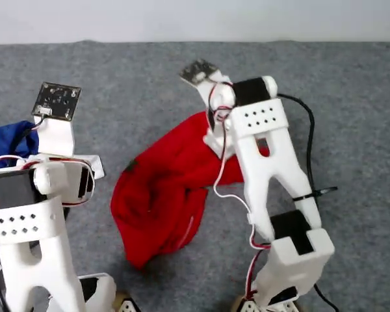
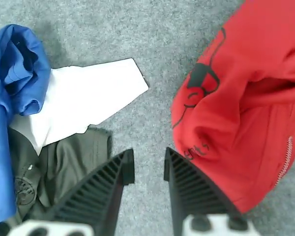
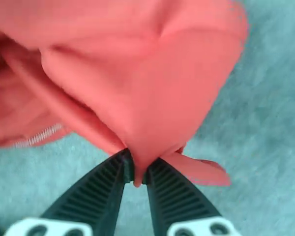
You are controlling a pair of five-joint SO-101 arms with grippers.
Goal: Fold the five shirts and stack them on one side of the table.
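A red shirt (image 1: 162, 188) lies crumpled at the table's middle, one edge lifted. My right gripper (image 3: 136, 173) is shut on a pinch of the red shirt (image 3: 137, 93), and in the high view the right arm (image 1: 260, 149) stands over its far right part. My left gripper (image 2: 147, 164) hangs open above bare grey carpet, between the red shirt (image 2: 241, 113) and a pile of a blue shirt (image 2: 12, 98), a white shirt (image 2: 83, 96) and a dark shirt (image 2: 54, 172). The left arm (image 1: 32, 208) is at the table's left, with the blue shirt (image 1: 6, 140) beside it.
Grey carpet (image 1: 351, 97) covers the table, with bare room at the far side and the right. A black cable (image 1: 309, 149) runs along the right arm.
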